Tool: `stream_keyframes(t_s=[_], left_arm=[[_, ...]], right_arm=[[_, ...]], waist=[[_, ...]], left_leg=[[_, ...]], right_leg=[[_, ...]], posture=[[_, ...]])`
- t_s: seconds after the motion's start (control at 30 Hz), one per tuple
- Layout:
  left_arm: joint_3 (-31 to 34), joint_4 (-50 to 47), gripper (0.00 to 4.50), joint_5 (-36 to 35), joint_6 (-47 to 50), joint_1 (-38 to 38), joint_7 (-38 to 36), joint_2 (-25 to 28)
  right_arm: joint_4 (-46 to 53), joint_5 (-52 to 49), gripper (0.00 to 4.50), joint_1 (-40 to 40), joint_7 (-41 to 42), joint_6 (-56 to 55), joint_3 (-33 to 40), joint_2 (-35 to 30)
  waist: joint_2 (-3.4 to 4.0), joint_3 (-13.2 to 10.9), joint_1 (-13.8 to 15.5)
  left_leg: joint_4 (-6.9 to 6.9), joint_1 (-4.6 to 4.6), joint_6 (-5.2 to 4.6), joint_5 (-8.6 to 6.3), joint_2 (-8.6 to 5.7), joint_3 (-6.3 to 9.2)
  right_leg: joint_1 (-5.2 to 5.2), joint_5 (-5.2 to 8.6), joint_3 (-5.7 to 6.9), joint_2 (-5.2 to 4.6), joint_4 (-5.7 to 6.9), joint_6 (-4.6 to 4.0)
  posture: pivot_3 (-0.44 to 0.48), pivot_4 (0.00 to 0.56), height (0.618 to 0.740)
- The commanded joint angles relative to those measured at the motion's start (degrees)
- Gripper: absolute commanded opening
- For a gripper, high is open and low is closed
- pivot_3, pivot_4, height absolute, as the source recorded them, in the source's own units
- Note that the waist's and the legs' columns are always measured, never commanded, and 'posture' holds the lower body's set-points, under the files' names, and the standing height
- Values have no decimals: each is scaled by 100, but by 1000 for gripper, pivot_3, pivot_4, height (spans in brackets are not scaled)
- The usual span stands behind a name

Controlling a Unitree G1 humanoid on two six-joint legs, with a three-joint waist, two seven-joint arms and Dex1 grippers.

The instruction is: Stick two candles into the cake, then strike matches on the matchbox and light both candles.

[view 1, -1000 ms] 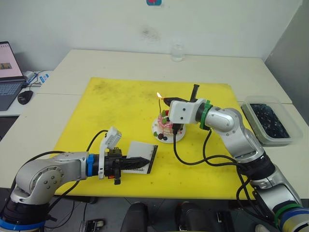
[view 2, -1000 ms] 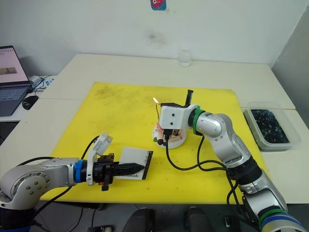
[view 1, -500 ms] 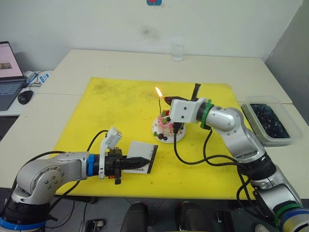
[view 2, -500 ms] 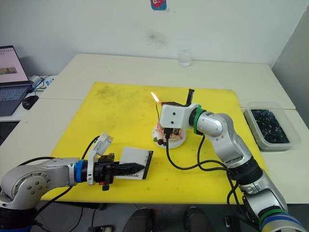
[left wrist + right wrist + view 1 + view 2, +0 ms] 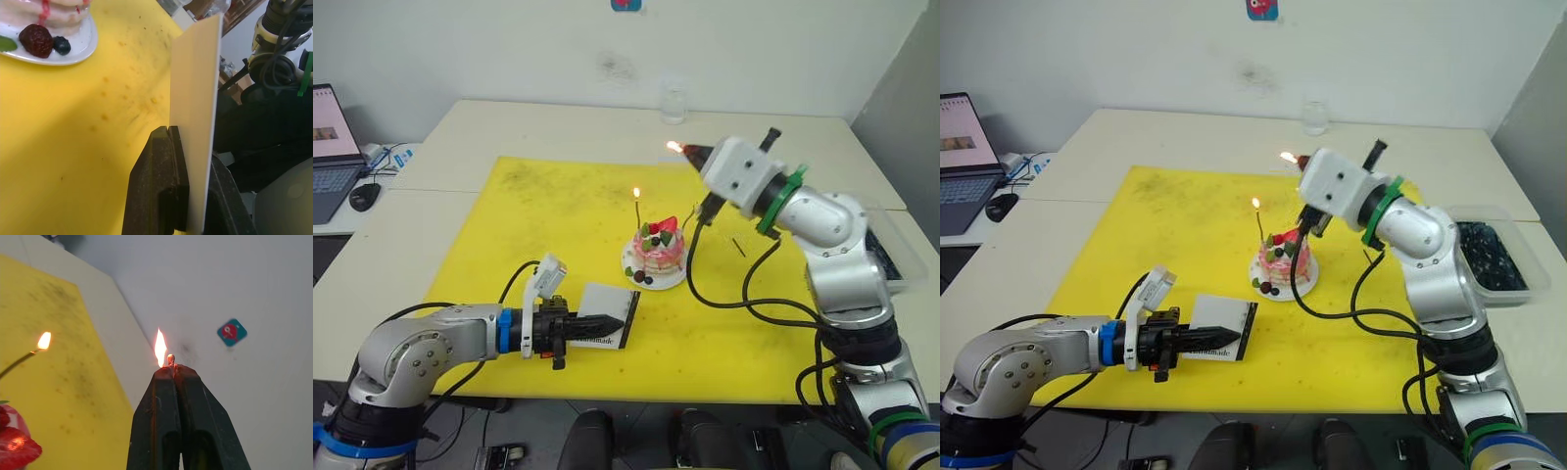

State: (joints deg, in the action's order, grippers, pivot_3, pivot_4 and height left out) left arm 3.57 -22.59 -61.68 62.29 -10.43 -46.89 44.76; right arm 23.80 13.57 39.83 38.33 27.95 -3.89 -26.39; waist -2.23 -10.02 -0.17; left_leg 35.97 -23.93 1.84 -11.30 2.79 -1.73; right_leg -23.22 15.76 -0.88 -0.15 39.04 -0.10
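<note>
The right gripper (image 5: 171,369) pinched a burning match (image 5: 170,358) nearly down to the flame above the lit candle (image 5: 637,208) on the cake (image 5: 658,250), leaving a light, brittle stub, while the left gripper (image 5: 612,322) clamped the stiff matchbox (image 5: 605,315) above the mat.

- Wall (image 5: 509,49): plain white, with a faint dark smudge (image 5: 615,67) above the far table edge.
- Sticker (image 5: 1260,9): small, teal and red, fixed high on the wall.
- Tables (image 5: 558,122): cream-topped, pushed together, with seams visible between them.
- Mat (image 5: 548,215): bright yellow, scuffed with dark marks, covering the middle of the table.
- Glass (image 5: 673,102): clear, standing near the far edge by the wall.
- Laptop (image 5: 331,147): open, at the left side, screen lit.
- Mouse (image 5: 363,196): black, just beside the laptop.
- Bin (image 5: 1498,257): clear plastic, at the right, holding dark contents.
</note>
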Motion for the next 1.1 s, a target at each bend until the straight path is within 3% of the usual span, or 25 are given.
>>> stream_keyframes(t_s=[0.03, 0.3, 0.53, 0.7, 0.83, 1.1], left_arm=[[-40, -82, 0, -41, 23, -104, -31, -74], [-90, -247, 0, -115, 64, 0, 129, -289], [-76, -333, 0, -148, 131, 34, 226, -416], [-40, -418, 0, -215, 163, 103, 307, -444], [-37, -448, 0, -241, 178, 110, 361, -452], [0, -446, 0, -237, 159, 124, 405, -444]], right_arm=[[280, -212, 31, -239, -121, 590, 875, -360], [-510, -532, 31, -1675, -626, 457, 2582, -960], [-1840, -697, 31, -2342, -992, 113, 2804, -1185], [-2480, -783, 31, -2227, -1366, 101, 2718, -1174], [-2819, -1008, 886, -2023, -1638, 23, 2757, -1063], [-2340, -1444, 3785, -2025, -1856, -16, 2921, -1070]], waist=[[0, 0, 13], [1, 0, 2], [6, -2, -111], [8, -3, -156], [8, -3, -160], [9, -4, -152]], left_leg=[[0, -1, 0, 0, -1, 0], [-5, -4, -2, -1, -5, -4], [-2, 3, -2, -1, -9, -6], [-1, 2, -2, -1, -11, -8], [-2, 2, -2, -1, -11, -7], [-2, 0, -2, -1, -11, -7]], right_leg=[[1, 0, 1, -2, -2, 0], [0, 4, -1, -2, -5, 1], [1, 0, -6, 6, 0, 8], [1, -1, -10, 10, 0, 10], [1, -1, -10, 14, -1, 10], [1, -1, -11, 16, -2, 11]], posture=[[0, 150, 740], [0, 150, 740], [0, 150, 740], [0, 150, 740], [0, 150, 740], [0, 150, 740]])
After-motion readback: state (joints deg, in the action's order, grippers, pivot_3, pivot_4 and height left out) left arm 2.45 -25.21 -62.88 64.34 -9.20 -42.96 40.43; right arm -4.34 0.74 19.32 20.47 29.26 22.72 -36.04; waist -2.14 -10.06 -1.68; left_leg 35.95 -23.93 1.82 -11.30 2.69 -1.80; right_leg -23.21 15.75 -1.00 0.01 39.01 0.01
